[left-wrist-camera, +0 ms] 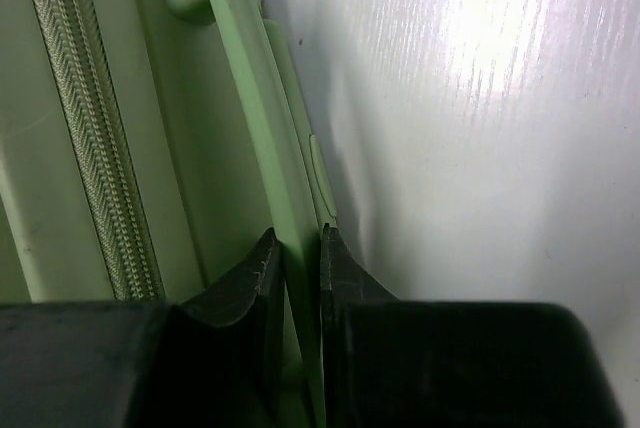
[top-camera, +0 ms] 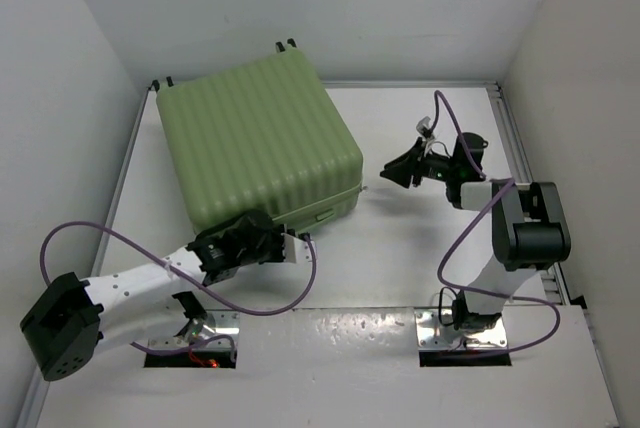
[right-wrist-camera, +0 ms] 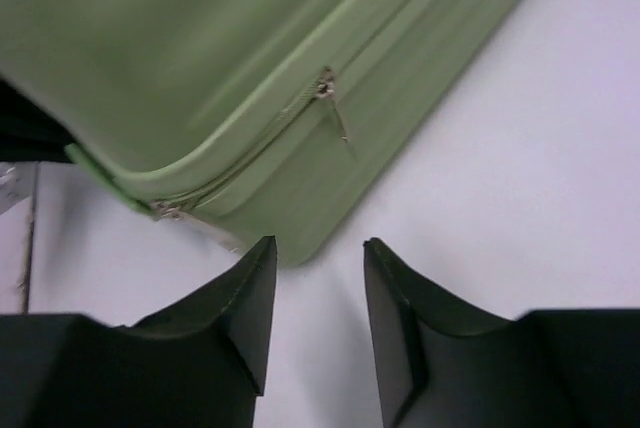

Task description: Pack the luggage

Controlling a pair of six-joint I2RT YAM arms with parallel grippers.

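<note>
Two arms in view. Luggage point(top-camera: 255, 138) lies flat and closed at the tabletop's point(top-camera: 400, 258) far-left corner. Left gripper point(top-camera: 300, 248) at its near edge, fingers point(left-wrist-camera: 250, 283) close on either side of the green rim point(left-wrist-camera: 265, 148); clamped or loose, cannot tell. Right gripper point(right-wrist-camera: 318, 248) spread, empty, over bare tabletop beside the luggage's near-right corner.

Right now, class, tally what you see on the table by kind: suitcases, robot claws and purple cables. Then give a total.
Green suitcase: 1
Claws: 2, left claw and right claw
Purple cables: 2, left and right
Total: 5
</note>
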